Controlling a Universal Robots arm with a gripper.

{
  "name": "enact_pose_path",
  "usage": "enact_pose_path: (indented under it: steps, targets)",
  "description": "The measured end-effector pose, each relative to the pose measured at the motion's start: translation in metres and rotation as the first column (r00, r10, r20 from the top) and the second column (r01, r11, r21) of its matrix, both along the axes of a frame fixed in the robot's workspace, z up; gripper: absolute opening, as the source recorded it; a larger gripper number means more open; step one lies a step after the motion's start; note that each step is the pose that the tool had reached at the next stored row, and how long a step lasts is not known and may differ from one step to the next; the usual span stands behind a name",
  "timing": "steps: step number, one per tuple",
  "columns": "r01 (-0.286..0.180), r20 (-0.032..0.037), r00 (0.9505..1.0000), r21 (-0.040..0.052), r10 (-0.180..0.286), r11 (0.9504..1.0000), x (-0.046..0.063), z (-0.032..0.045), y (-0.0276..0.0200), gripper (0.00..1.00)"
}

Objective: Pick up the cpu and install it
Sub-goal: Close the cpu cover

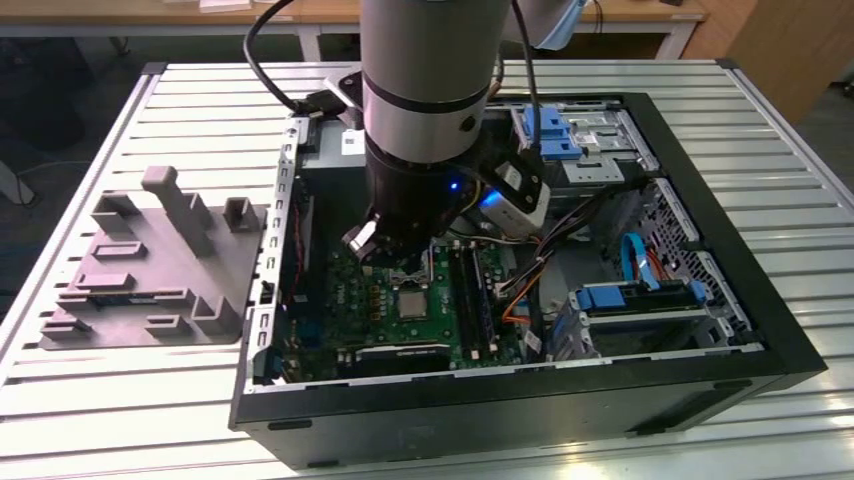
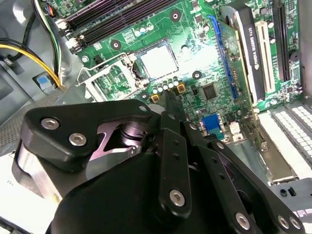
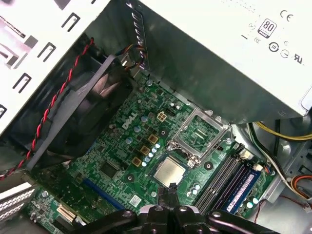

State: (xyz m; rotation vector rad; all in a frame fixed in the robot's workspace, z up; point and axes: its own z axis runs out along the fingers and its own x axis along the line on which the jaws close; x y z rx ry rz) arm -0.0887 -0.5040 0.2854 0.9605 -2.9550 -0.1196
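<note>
Exterior view shows the arm (image 1: 424, 100) reaching down into an open computer case (image 1: 534, 400) that lies on a slatted desk (image 1: 160, 400). The tool (image 1: 383, 250) hangs just above the green motherboard (image 1: 400, 310). The cpu (image 1: 412, 299) sits flat in its socket on this board, in both wrist views a pale square chip (image 3: 169, 170) (image 2: 158, 60). The socket's metal frame (image 3: 201, 132) is flipped open and stands just beside the chip. In the first wrist view the fingertips (image 3: 170, 191) are pressed together, holding nothing, and their end is close to the edge of the chip. A grey tray (image 1: 160, 270) with upright posts rests on the desk at the exterior view's left, outside the case.
</note>
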Motion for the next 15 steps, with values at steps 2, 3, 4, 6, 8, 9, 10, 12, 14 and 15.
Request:
enact_pose_path:
  steps: [2, 3, 4, 6, 8, 9, 10, 12, 14, 15]
  targets:
    - [-0.001, 0.0, 1.0, 0.0, 0.001, 1.0, 0.0, 0.0, 0.0, 0.11]
    - [-0.004, 0.0, 1.0, -0.0001, 0.004, 1.0, 0.0, 0.0, 0.0, 0.11]
    - [-0.011, 0.0, 0.9999, -0.0001, 0.011, 0.9999, 0.0, 0.0, 0.0, 0.11]
    - [-0.034, 0.0, 0.9994, 0.0001, 0.034, 0.9994, 0.0, -0.0001, 0.0, 0.11]
    - [-0.067, 0.0, 0.9977, -0.0001, 0.067, 0.9977, 0.0, -0.0004, 0.0, 0.11]
    - [-0.085, -0.0001, 0.9964, -0.0001, 0.085, 0.9964, 0.0, -0.0006, 0.0, 0.11]
    - [-0.102, 0.0, 0.9947, 0.0, 0.102, 0.9947, 0.0, -0.0009, 0.0, 0.11]
    - [-0.131, 0.0, 0.9914, 0.0002, 0.131, 0.9914, 0.0001, -0.0013, 0.0, 0.11]
    - [-0.15, -0.0001, 0.9887, 0.0001, 0.15, 0.9887, 0.0001, -0.0014, 0.0, 0.11]
    - [-0.152, 0.0, 0.9884, 0.0002, 0.152, 0.9884, 0.0001, -0.0015, 0.0, 0.11]
